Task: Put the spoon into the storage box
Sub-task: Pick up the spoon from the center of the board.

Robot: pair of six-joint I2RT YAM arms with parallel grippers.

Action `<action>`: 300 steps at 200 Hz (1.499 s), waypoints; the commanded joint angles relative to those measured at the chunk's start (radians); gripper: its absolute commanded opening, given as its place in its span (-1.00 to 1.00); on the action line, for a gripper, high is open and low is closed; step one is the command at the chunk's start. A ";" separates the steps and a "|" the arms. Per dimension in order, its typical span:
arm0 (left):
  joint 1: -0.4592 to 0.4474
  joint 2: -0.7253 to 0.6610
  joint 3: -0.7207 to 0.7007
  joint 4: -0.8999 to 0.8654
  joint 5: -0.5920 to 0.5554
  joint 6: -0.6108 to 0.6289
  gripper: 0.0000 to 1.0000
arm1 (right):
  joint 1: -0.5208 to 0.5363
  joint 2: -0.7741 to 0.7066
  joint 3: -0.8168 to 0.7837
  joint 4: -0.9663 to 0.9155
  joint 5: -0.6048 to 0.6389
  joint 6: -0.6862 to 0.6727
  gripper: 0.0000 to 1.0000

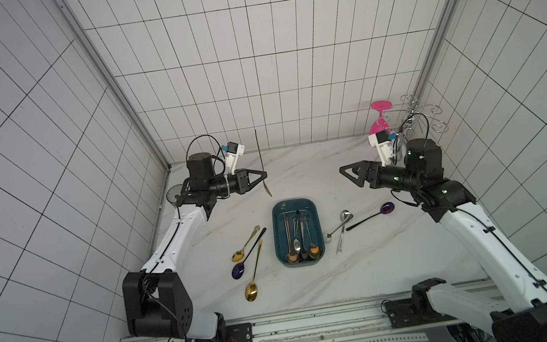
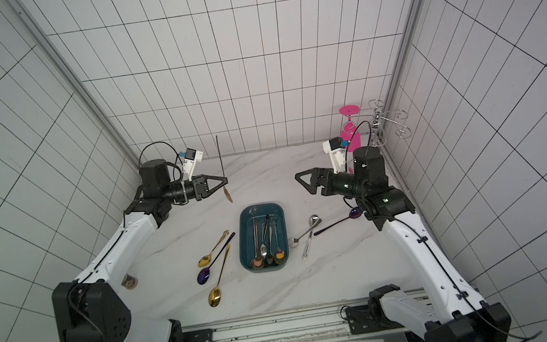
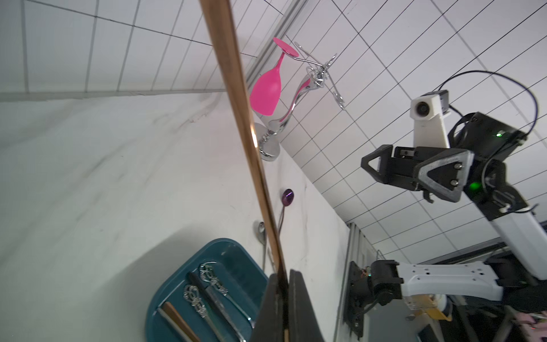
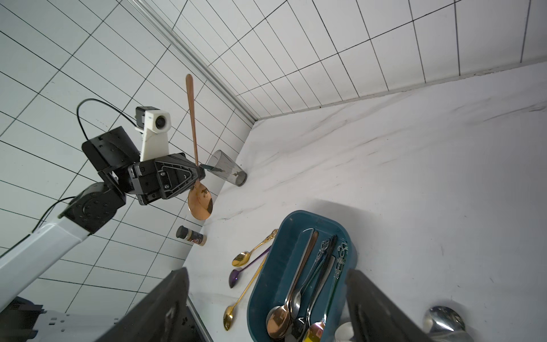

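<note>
In both top views the left gripper (image 1: 264, 174) is clenched on the copper spoon (image 1: 259, 152). The spoon is upright with its bowl down, above the surface (image 1: 354, 277) and just far-left of the storage box (image 1: 277, 237). The right gripper (image 1: 348, 175) hangs released to the right of the box. The left wrist view shows the spoon's handle pinched between the fingers (image 3: 299, 305). The right wrist view shows the right gripper's fingers (image 4: 165, 305) spread wide, with other spoons (image 4: 278, 319) lying in the box.

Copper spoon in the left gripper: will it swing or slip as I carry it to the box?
Likely stiff: the copper spoon stands straight with its long handle up. It may pivot: the left gripper pinches only the thin neck above the bowl. Polished metal looks slippery, so move gently toward the storage box.
</note>
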 commanded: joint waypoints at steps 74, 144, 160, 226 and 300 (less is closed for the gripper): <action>-0.223 -0.047 -0.110 0.282 0.249 -0.277 -1.00 | 0.087 0.205 0.008 0.565 -0.325 0.293 0.52; -0.261 -0.060 -0.083 0.292 0.337 -0.314 -1.00 | 0.087 0.373 0.110 0.874 -0.522 0.427 0.46; -0.263 -0.062 -0.078 0.291 0.343 -0.319 -1.00 | 0.089 0.395 0.136 0.908 -0.545 0.442 0.47; -0.285 -0.053 -0.045 0.290 0.369 -0.346 -1.00 | 0.114 0.471 0.201 0.997 -0.607 0.498 0.45; -0.292 -0.049 -0.024 0.276 0.388 -0.359 -1.00 | 0.136 0.476 0.223 0.997 -0.648 0.483 0.18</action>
